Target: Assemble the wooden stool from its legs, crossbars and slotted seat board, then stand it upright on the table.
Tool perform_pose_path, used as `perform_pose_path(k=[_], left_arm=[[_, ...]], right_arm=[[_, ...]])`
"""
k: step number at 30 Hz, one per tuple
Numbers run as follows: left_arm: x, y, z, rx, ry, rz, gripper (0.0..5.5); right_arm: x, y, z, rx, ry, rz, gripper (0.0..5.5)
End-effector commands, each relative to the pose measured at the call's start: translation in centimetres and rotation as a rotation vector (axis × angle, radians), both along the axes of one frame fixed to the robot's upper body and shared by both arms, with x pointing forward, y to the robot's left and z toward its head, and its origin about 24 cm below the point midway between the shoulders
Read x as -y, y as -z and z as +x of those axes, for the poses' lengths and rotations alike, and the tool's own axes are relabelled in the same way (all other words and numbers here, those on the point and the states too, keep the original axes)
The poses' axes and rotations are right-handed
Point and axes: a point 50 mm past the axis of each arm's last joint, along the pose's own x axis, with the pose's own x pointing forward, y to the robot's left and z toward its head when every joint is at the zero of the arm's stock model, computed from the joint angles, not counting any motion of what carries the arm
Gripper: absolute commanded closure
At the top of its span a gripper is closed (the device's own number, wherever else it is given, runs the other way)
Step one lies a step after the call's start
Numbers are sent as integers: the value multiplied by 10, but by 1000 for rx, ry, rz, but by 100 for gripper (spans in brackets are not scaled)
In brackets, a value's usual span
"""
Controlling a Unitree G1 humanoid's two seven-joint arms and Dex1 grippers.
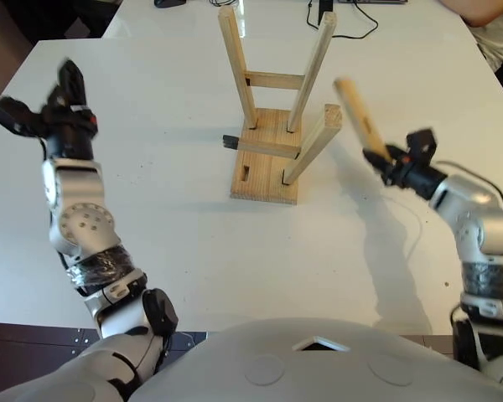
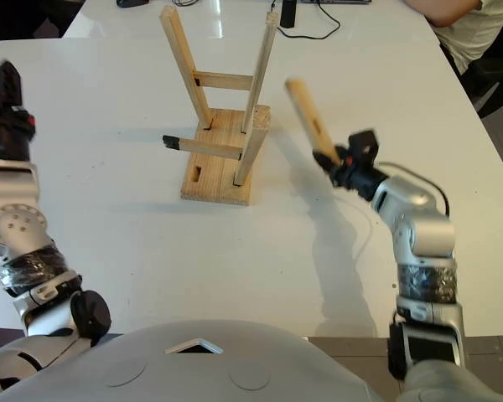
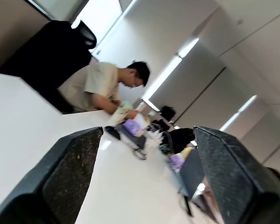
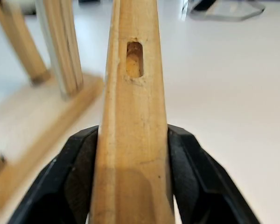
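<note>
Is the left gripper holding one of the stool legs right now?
No, the left gripper is open and empty; the loose leg is clamped in the right gripper.

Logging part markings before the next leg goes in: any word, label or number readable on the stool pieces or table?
None readable.
The seat board, the fitted legs and the leg in the right hand are bare wood.
Small things far off on the table are too blurred to read.
</note>
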Motion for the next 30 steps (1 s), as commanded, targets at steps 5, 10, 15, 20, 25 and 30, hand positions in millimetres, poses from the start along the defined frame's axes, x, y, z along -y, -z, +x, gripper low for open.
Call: perform_pose_path(k=[5,10,15,20,25,30], left_arm=[[102,-74,-24,333,710,152,117],[128,-83,-39,390,970,203,175],[137,-88,-50,410,1113,248,187],[151,-87,-55,390,1238,283,187],[156,-85,-56,381,1295,311,187],[156,-83,-59,371,1313,332,234]], right_arm=[[-78,-123,-26,316,-823,428,341],[-81,-137,-45,284,-1028,405,341],[-78,-138,-53,258,-1082,379,341],[-78,-130,-59,224,-1116,336,341],[-81,-120,-64,192,-1149,267,341],[-81,-113,-65,179,-1145,229,341]])
